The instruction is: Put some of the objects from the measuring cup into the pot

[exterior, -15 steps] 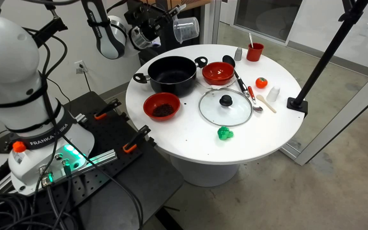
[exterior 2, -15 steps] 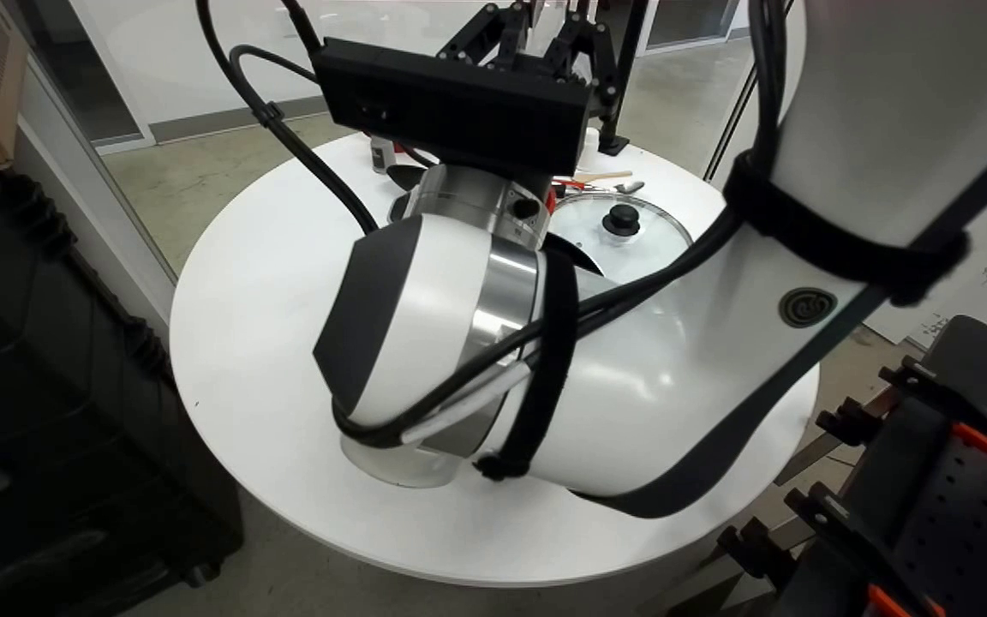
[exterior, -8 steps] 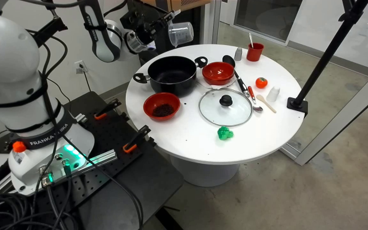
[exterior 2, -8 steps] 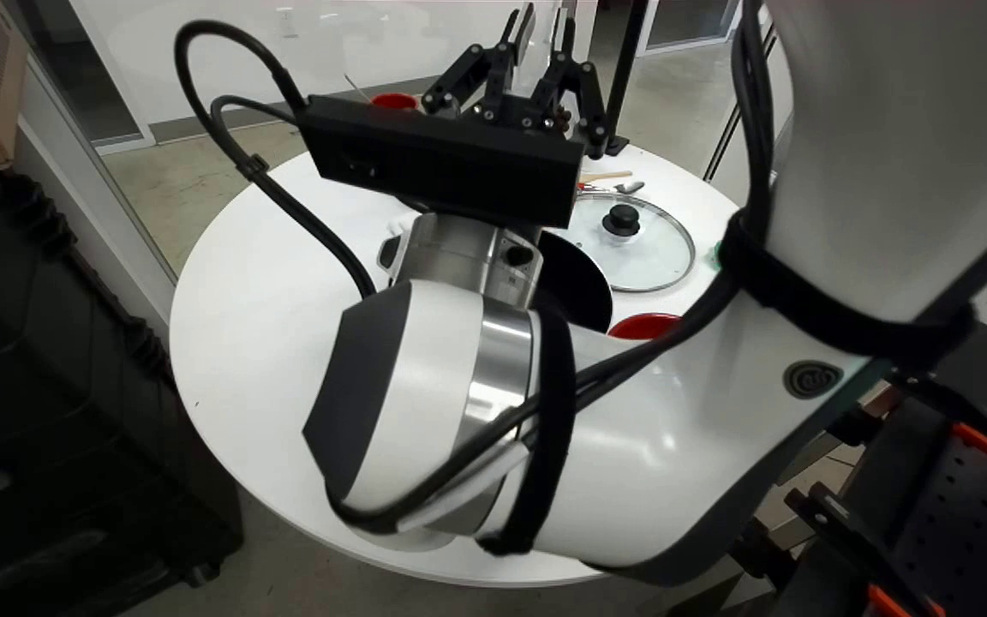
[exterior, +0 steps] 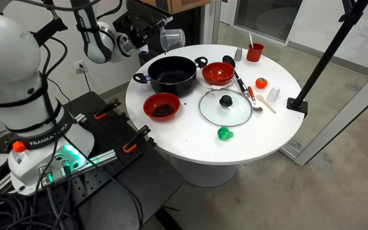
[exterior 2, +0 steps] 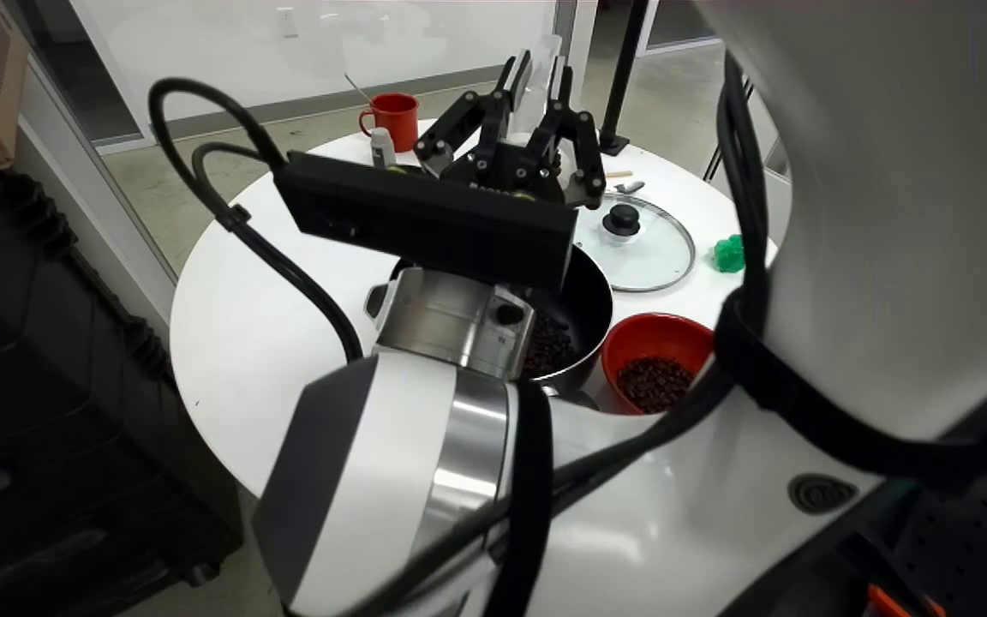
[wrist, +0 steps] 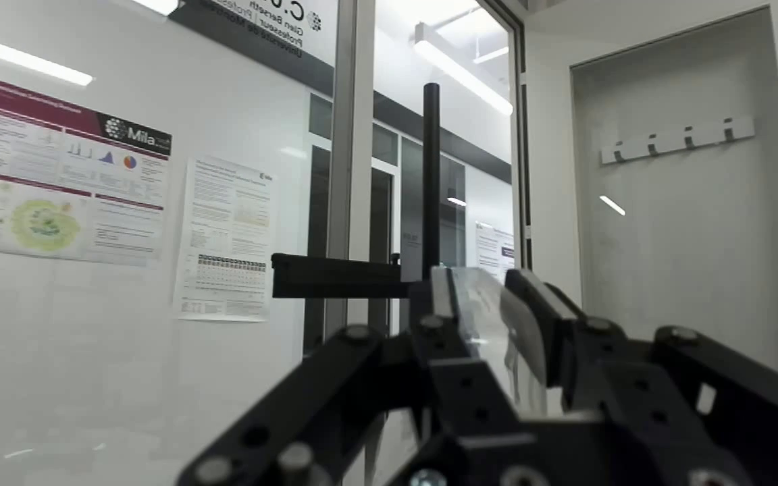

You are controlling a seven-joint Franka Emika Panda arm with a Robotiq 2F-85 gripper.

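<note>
My fingers (exterior 2: 517,77) are clamping the measuring cup (exterior: 173,39), which is hanging tilted, higher than the pot (exterior: 174,87); whether it is sitting straight over the pot I cannot tell. Dark beans (exterior 2: 550,345) are lying inside the pot. Just beside it, a red bowl (exterior 2: 655,332) is holding more, and farther out the glass lid (exterior: 227,111) is resting on the bench (exterior: 190,145), with a tomato (exterior: 261,83) lying beyond.

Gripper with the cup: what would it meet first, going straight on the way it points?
Probably the black pole, which rises beyond the gripper in the wrist view; depth is unclear, so it might slip past.
</note>
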